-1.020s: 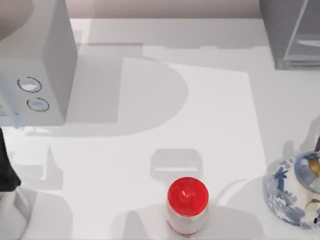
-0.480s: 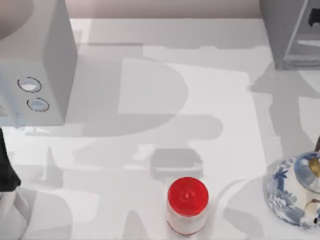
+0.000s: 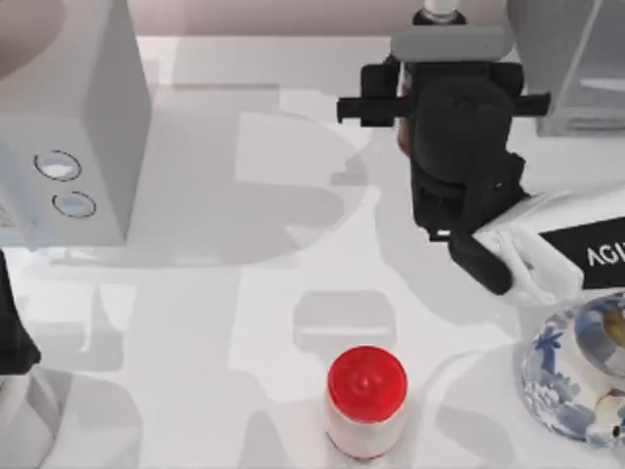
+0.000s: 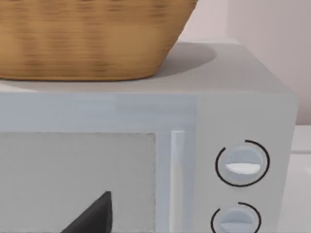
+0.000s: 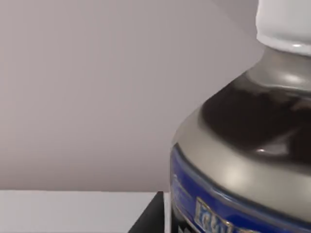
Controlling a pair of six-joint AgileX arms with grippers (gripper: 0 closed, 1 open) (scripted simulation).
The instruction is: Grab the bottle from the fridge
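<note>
My right gripper (image 3: 444,70) hangs over the back of the table, just left of the fridge (image 3: 547,68), and is shut on the bottle. The bottle's white cap (image 3: 437,12) pokes out beyond the gripper at the top edge. Up close in the right wrist view the bottle (image 5: 243,145) has a white cap, dark contents and a blue label band, with one dark fingertip (image 5: 148,218) beside it. The fridge is a grey cabinet with a glassy front at the back right corner. My left arm (image 3: 12,342) stays parked at the left edge.
A grey box with two round dials (image 3: 68,127) stands at the back left, with a wicker basket (image 4: 87,39) on top. A white jar with a red lid (image 3: 366,401) stands at the front middle. A blue-and-white teapot (image 3: 581,376) sits at the front right.
My right arm has swung in from the fridge side to the back middle, carrying the bottle. The jar, teapot and left arm have not moved.
</note>
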